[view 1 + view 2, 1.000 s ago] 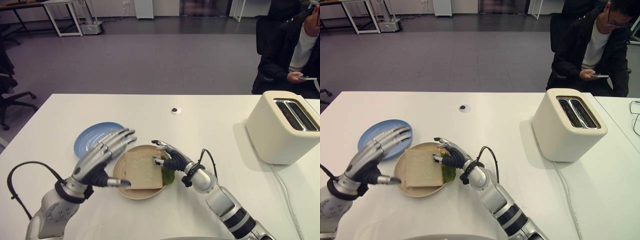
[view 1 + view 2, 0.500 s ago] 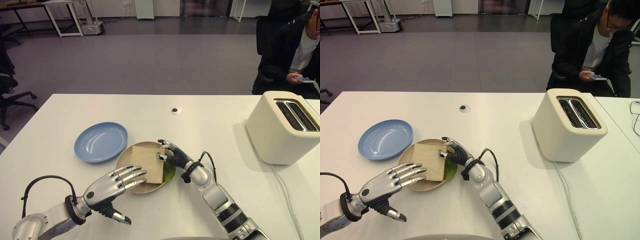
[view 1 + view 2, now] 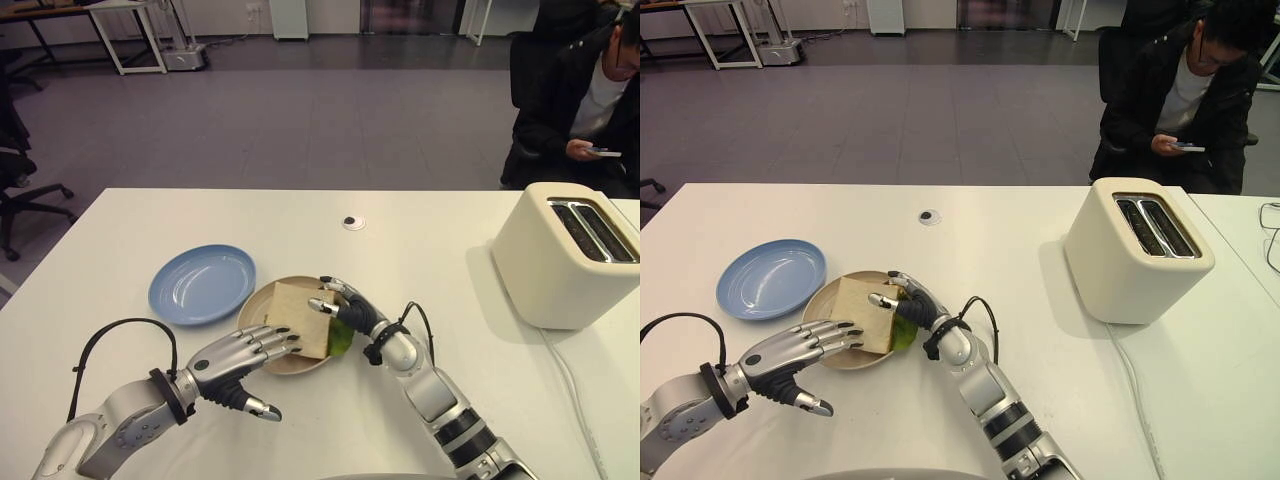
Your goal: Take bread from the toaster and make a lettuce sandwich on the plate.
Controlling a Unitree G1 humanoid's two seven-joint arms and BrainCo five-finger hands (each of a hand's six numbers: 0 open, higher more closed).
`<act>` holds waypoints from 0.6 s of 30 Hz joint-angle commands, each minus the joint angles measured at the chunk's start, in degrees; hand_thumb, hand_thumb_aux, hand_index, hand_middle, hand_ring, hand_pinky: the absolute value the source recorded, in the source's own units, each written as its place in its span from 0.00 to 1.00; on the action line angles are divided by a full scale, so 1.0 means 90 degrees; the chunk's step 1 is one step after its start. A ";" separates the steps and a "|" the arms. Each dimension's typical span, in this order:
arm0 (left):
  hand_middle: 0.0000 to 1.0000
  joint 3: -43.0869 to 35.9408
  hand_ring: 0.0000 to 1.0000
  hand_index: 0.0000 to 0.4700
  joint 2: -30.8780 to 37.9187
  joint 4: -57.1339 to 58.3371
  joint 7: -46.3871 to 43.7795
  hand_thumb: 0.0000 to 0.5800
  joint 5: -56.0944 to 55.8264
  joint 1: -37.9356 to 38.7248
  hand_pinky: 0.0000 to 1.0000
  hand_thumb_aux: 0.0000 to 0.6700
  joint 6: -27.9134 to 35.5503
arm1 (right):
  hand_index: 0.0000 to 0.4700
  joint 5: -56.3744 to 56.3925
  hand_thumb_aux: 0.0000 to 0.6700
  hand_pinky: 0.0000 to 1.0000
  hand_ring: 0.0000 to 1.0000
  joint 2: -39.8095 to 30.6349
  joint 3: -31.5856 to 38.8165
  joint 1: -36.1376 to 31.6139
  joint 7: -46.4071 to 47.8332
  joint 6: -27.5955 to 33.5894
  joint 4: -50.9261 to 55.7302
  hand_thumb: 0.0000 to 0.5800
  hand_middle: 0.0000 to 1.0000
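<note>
A tan plate (image 3: 250, 318) lies at the table's near middle with a slice of bread (image 3: 295, 315) on it. Green lettuce (image 3: 341, 340) peeks out from under the slice's right edge. My right hand (image 3: 345, 308) sits at that right edge, its fingers open at the bread. My left hand (image 3: 235, 362) lies low at the plate's near left, fingers spread, with the fingertips reaching the bread's near corner. The cream toaster (image 3: 560, 265) stands at the far right with both slots showing dark.
A blue plate (image 3: 203, 283) lies just left of the tan plate. A small black disc (image 3: 349, 221) sits in the table further back. The toaster's white cable (image 3: 575, 385) runs toward the near edge on the right.
My left hand pulled back from over the plate to the near edge, then came forward to the bread's corner. The bread turned and slid slightly away under my right hand.
</note>
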 commanded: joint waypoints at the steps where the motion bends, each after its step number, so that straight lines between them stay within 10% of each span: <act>1: 0.00 -0.0328 0.00 0.00 0.0192 0.0090 -0.0517 0.00 0.0027 0.0250 0.00 0.00 0.0143 | 0.00 0.0014 0.00 0.00 0.00 0.0191 -0.0086 0.0083 -0.0316 -0.0471 -0.0462 0.00 0.00; 18: 0.00 -0.0137 0.00 0.00 -0.0222 -0.0600 -0.0252 0.00 -0.0918 -0.0036 0.00 0.00 0.0775 | 0.00 -0.0512 0.00 0.00 0.00 0.0106 -0.0387 0.0422 -0.1415 -0.2024 -0.2063 0.00 0.00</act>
